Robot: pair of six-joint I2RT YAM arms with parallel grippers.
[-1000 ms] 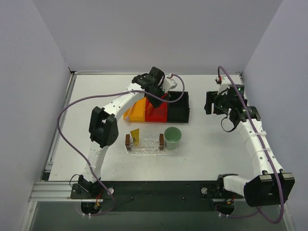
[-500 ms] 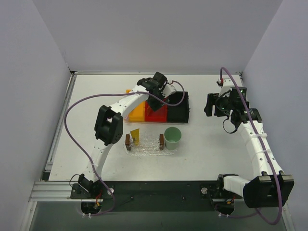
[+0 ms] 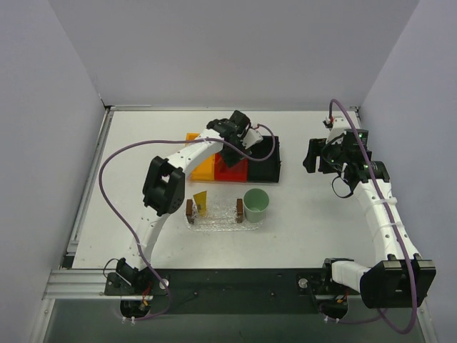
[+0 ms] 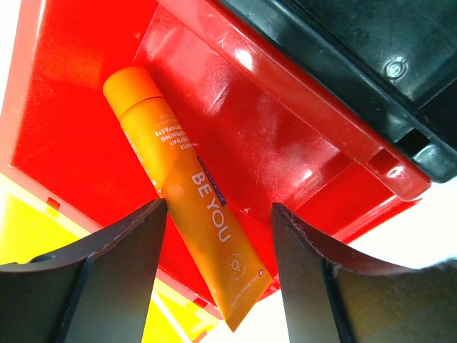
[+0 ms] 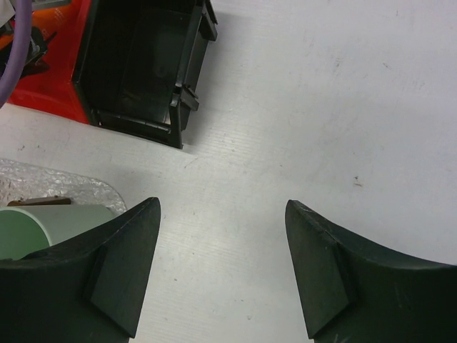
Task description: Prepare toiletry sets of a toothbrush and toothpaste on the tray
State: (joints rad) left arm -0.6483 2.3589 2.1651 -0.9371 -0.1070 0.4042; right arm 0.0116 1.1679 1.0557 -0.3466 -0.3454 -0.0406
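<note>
An orange toothpaste tube lies slanted in the red bin, its flat end over the near rim. My left gripper is open just above it, one finger on each side of the tube's flat end; in the top view the gripper hangs over the red bin. A yellow toothpaste tube stands on the clear bumpy tray. My right gripper is open and empty over bare table, at the right in the top view. No toothbrush is in view.
An orange bin and a black bin flank the red one. A pale green cup stands at the tray's right end, with small brown blocks on the tray. The right wrist view shows the black bin and the cup.
My left gripper has moved down and settled over the red bin, its elbow swinging right. The right arm has barely moved.
</note>
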